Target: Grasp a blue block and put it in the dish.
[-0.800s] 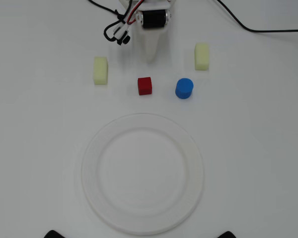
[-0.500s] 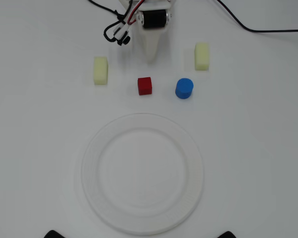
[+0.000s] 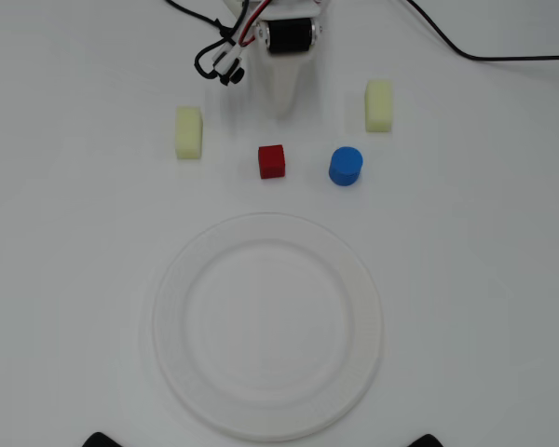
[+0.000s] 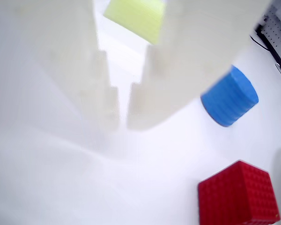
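The blue block is a short blue cylinder standing on the white table, just right of a red cube. The dish, a large white plate, lies empty in front of them. My white gripper hangs at the top centre, behind the red cube and up-left of the blue block, touching neither. In the wrist view the gripper is blurred, its fingers nearly together with nothing between them. The blue block lies to its right and the red cube at the lower right.
Two pale yellow blocks lie on the table, one at the left and one at the right, the latter also in the wrist view. Black cables trail at the top.
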`<action>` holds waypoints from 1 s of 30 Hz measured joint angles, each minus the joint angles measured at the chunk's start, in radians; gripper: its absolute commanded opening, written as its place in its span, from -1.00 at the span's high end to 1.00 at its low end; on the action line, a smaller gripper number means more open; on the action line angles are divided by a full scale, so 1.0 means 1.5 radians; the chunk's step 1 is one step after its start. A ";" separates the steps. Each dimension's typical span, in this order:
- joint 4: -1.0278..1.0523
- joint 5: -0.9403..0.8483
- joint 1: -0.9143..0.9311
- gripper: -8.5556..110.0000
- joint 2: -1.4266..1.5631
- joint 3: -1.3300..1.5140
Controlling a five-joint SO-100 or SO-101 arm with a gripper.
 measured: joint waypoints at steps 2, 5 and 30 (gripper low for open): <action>0.010 0.000 0.000 0.85 0.000 0.000; 0.011 -0.007 0.011 0.86 0.000 0.000; -0.020 -0.029 -0.092 0.65 -0.704 -0.576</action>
